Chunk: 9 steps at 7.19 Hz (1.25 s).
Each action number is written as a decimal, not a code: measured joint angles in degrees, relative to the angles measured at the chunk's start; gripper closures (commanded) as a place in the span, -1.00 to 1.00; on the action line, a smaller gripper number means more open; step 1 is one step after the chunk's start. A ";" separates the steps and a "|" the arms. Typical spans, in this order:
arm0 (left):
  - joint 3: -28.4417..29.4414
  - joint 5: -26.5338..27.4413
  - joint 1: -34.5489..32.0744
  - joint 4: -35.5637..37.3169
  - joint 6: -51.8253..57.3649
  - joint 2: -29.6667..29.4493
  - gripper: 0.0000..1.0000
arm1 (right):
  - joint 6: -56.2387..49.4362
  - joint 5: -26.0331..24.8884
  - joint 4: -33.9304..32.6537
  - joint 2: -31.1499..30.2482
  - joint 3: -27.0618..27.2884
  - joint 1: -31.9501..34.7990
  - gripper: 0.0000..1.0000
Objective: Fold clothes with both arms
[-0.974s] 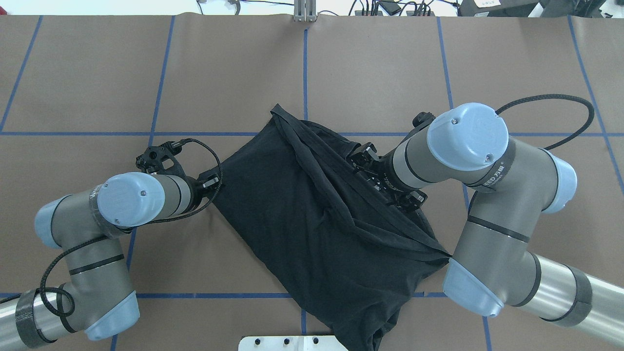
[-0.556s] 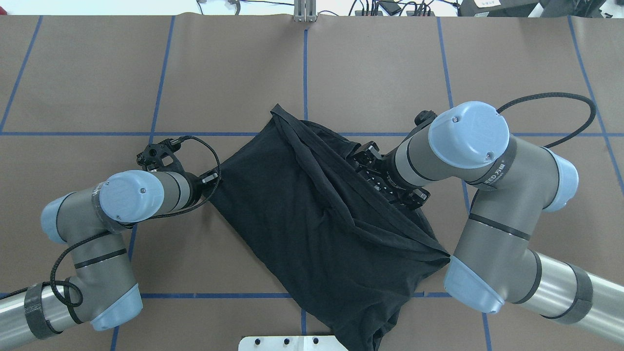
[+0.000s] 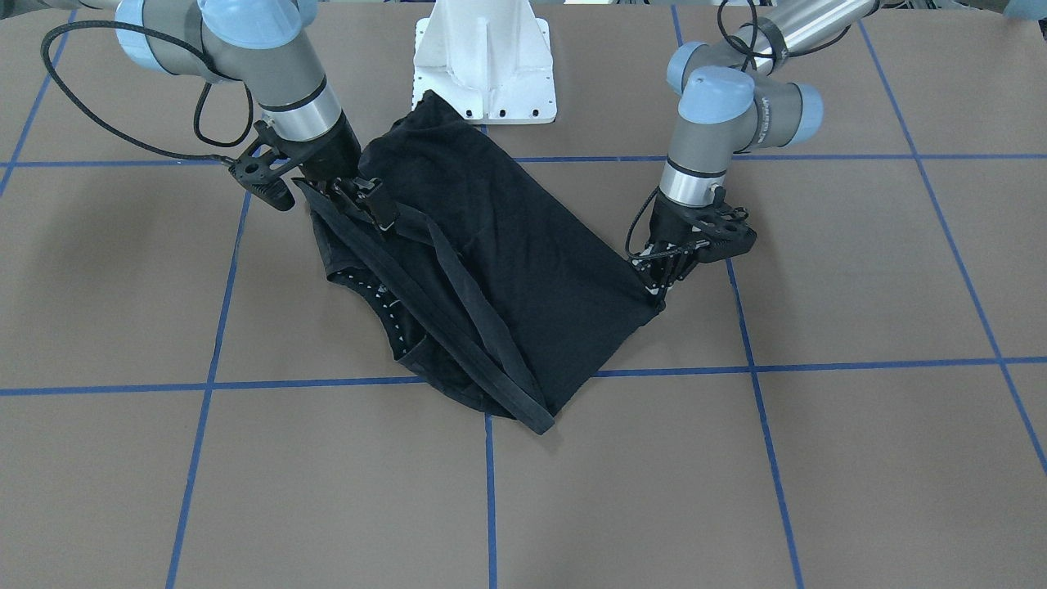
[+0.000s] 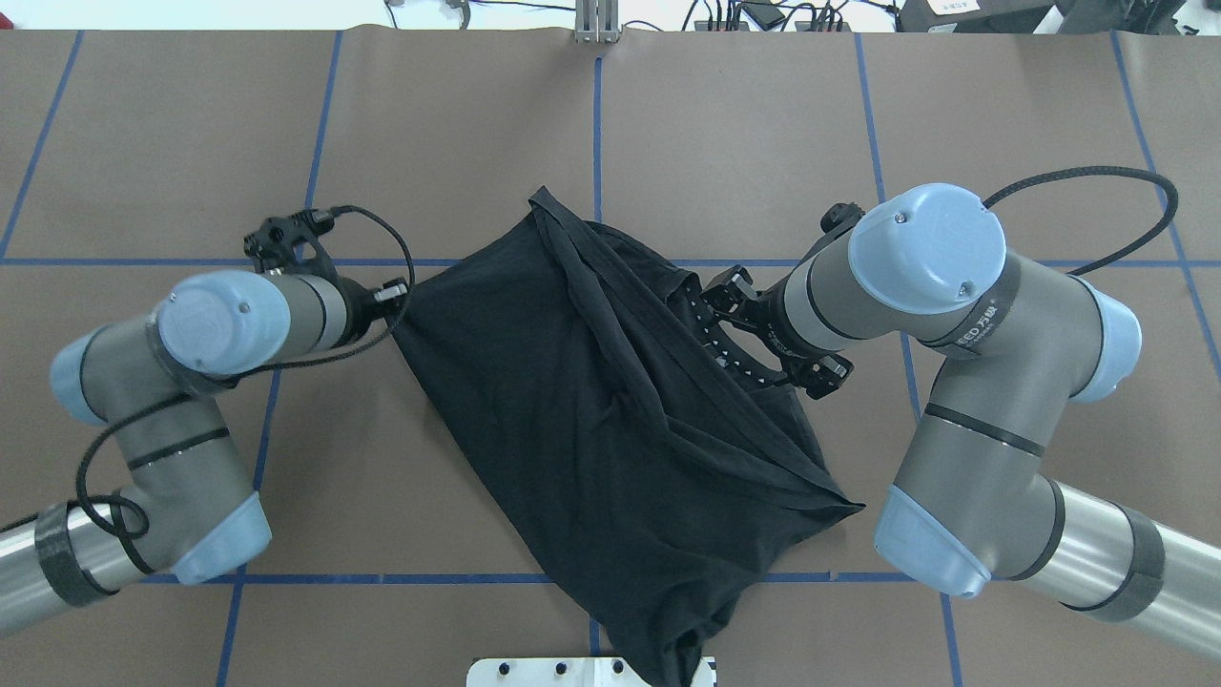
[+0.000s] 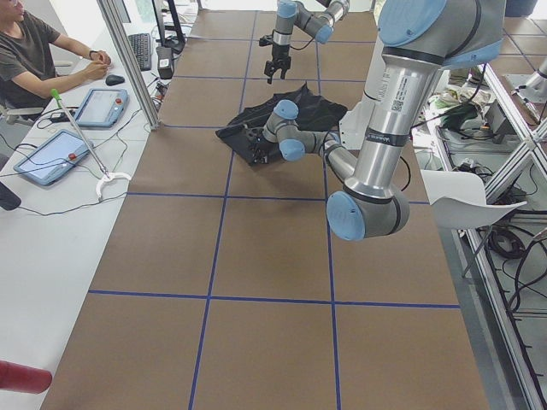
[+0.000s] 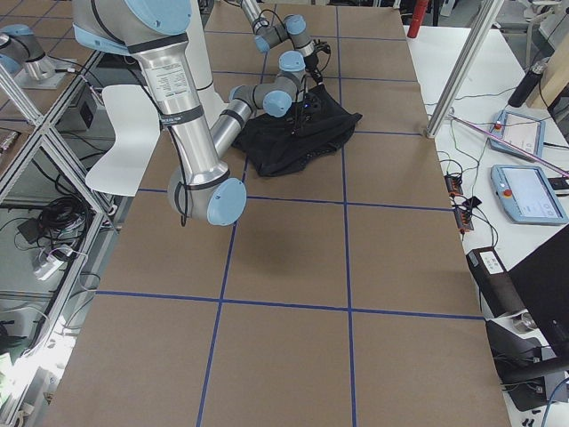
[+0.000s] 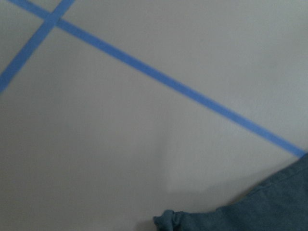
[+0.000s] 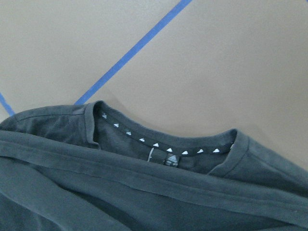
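One black t-shirt (image 4: 610, 420) lies rumpled mid-counter, partly folded over itself, its near end reaching the white pedestal base (image 3: 484, 61). No print shows on the cloth; inside the collar (image 8: 163, 147) runs a tape of small white triangles, and the tag there is too small to read. The left pincer (image 3: 658, 288) is clenched on the shirt's left corner. The right pincer (image 3: 372, 204) hovers open above the collar, holding nothing. The brown counter (image 4: 744, 124) carries blue tape lines (image 4: 596, 124). Writing on the right arm (image 4: 973, 315) is partly hidden.
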 measured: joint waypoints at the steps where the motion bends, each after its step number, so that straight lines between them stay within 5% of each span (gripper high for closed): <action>1: 2.36 -0.13 -4.34 -0.07 5.60 -2.48 1.00 | -0.02 0.00 -0.04 -0.15 -0.01 0.01 -1.00; 4: 28.44 -0.23 -12.72 -8.27 11.09 -22.84 1.00 | 0.05 -0.44 -0.06 -0.24 0.07 -0.10 -1.00; 5: 37.27 -0.23 -14.07 -13.01 11.46 -28.06 -0.97 | 0.04 -1.01 -0.02 -0.08 0.10 -0.26 -1.00; 7: 44.35 -0.42 -16.49 -17.35 14.94 -32.25 -0.99 | -0.02 -4.49 0.17 1.34 -0.14 -1.97 -1.00; 9: 36.55 -4.60 -17.58 -17.54 18.11 -26.29 -0.99 | -1.21 -11.18 -0.80 5.58 -3.28 -6.50 -1.00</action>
